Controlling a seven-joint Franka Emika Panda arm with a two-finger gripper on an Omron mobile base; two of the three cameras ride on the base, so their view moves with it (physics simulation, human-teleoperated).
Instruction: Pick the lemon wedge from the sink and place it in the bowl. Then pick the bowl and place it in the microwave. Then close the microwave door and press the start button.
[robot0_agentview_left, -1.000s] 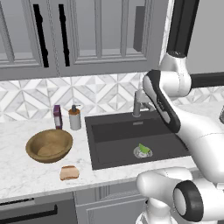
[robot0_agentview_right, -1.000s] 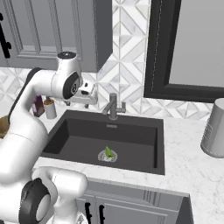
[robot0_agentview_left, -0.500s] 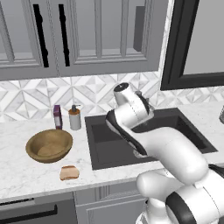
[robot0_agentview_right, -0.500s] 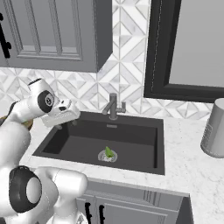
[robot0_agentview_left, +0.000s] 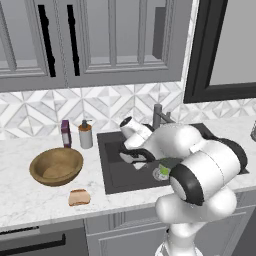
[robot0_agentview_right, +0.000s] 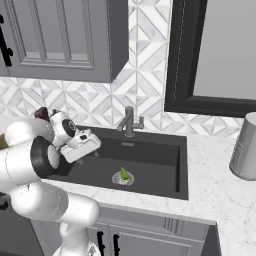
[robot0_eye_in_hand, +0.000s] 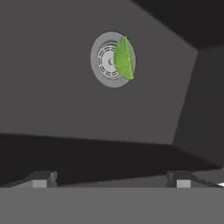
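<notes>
**Sink station: arm low over basin, wedge on drain**

Left base view
- Sink (robot0_agentview_left: 117, 172): dark basin set in pale marble counter (robot0_agentview_left: 30, 200); grey faucet (robot0_agentview_left: 158, 116) at its 12 o'clock edge.
- Gripper (robot0_agentview_left: 131, 159): hung over left half of basin, above the floor, touching nothing; spread of fingers could not be told from here.
- Lemon wedge (robot0_agentview_left: 164, 169): glimpsed as a green patch on the basin floor, just left of the white arm.
- Bowl (robot0_agentview_left: 56, 166): brown wood, upright on counter at 9 o'clock of sink, well apart from it.
- Bread slice (robot0_agentview_left: 79, 197): tan, flat on counter at 5 o'clock of bowl, just beside it.
- Purple bottle (robot0_agentview_left: 66, 133) and soap dispenser (robot0_agentview_left: 85, 135): upright side by side against the backsplash, at 12 to 1 o'clock of bowl.
- Window (robot0_agentview_left: 225, 47): dark-framed, on wall at upper right.

Right base view
- Gripper (robot0_agentview_right: 82, 150): over the 9 o'clock end of sink (robot0_agentview_right: 150, 165), clear of the wedge.
- Lemon wedge (robot0_agentview_right: 124, 175): lay on the round drain (robot0_agentview_right: 122, 179), near basin centre.
- Faucet (robot0_agentview_right: 129, 121): at 12 o'clock of drain.
- Grey canister (robot0_agentview_right: 246, 146): upright on counter at 3 o'clock of sink.
- Window (robot0_agentview_right: 215, 50): above sink, toward upper right.

Hand view
- Fingertips (robot0_eye_in_hand: 41, 179): two dark tips at bottom edge, spread wide apart, nothing between them.
- Lemon wedge (robot0_eye_in_hand: 123, 57): yellow-green, on right half of drain (robot0_eye_in_hand: 105, 60), at 12 o'clock of the fingers and well apart.
</notes>
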